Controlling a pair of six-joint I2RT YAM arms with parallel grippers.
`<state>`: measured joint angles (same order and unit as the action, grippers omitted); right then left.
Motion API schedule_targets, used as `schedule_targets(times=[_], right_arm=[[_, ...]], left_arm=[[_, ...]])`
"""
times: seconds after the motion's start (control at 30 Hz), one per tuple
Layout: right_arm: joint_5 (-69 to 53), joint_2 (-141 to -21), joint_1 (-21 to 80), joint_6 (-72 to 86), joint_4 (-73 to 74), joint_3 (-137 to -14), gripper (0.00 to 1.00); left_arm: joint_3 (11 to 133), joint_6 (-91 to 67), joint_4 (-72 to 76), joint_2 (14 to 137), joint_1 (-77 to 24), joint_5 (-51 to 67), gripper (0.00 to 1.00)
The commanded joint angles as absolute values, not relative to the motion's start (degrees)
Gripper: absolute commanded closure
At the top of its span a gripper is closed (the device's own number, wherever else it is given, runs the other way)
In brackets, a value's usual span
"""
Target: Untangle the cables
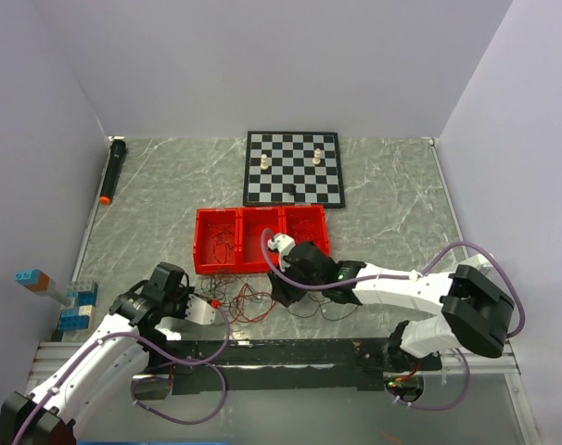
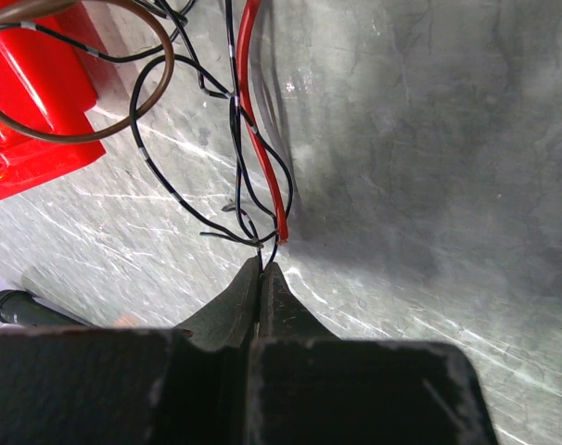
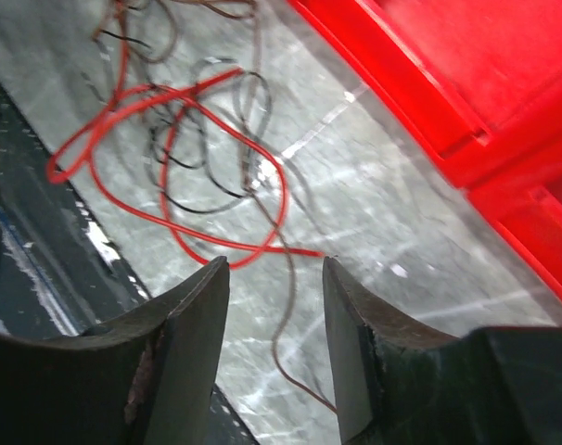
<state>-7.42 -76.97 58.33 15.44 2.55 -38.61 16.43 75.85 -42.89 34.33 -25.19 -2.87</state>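
Cables (image 1: 247, 301): thin red and dark wires, tangled on grey marbled table (image 1: 392, 204), just before red plastic compartment tray (image 1: 262, 210)
Left gripper (image 2: 261, 267): fingers pressed together, pinching black strand
Right gripper (image 3: 274, 273): fingers spread above wires

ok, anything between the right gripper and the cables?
Nothing visible. The right gripper is open just above the table. The cables lie directly ahead, and one brown strand runs between its jaws. The red tray sits off to the side, out of the path.
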Motion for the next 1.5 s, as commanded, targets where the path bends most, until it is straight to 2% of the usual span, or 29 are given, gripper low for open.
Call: schedule_targets(times=[0.0, 0.23, 0.4, 0.5, 0.6, 0.63, 1.03, 1.2, 1.47], right_arm=[[-6.59, -75.41, 56.52, 14.77, 4.39, -37.09, 0.46], [-10.02, -78.66, 56.34, 15.38, 4.31, -37.53, 0.43], [-12.48, -79.8, 56.34, 15.99, 2.55, -37.35, 0.5], [-13.09, -81.21, 56.34, 16.43, 1.76, -37.71, 0.63], [-12.05, -80.86, 56.34, 16.7, 2.19, -38.23, 0.88], [-10.65, -79.73, 56.34, 16.79, 2.46, -38.23, 1.0], [17.02, -44.42, 56.51, 20.65, 12.29, -34.8, 1.0], [34.95, -34.65, 56.51, 24.08, 19.94, -37.17, 1.0], [50.61, -27.25, 56.51, 16.81, 18.2, -46.66, 1.0]], left_arm=[[17.14, 76.29, -43.5, 34.1, -24.87, -2.2, 0.99], [17.32, 76.38, -43.07, 34.45, -24.96, -2.11, 0.99], [17.05, 76.55, -42.98, 34.28, -24.96, -2.2, 0.99], [17.14, 76.47, -42.89, 34.28, -24.87, -2.28, 0.99], [17.31, 76.29, -42.98, 34.28, -24.96, -2.2, 0.99], [17.23, 76.38, -43.07, 34.28, -24.87, -2.37, 0.99], [15.82, 76.73, -43.5, 33.22, -24.96, -2.81, 0.99], [16.17, 76.38, -44.56, 32.17, -24.96, -3.25, 0.99], [17.75, 76.03, -48.42, 28.39, -24.96, -3.87, 0.99]])
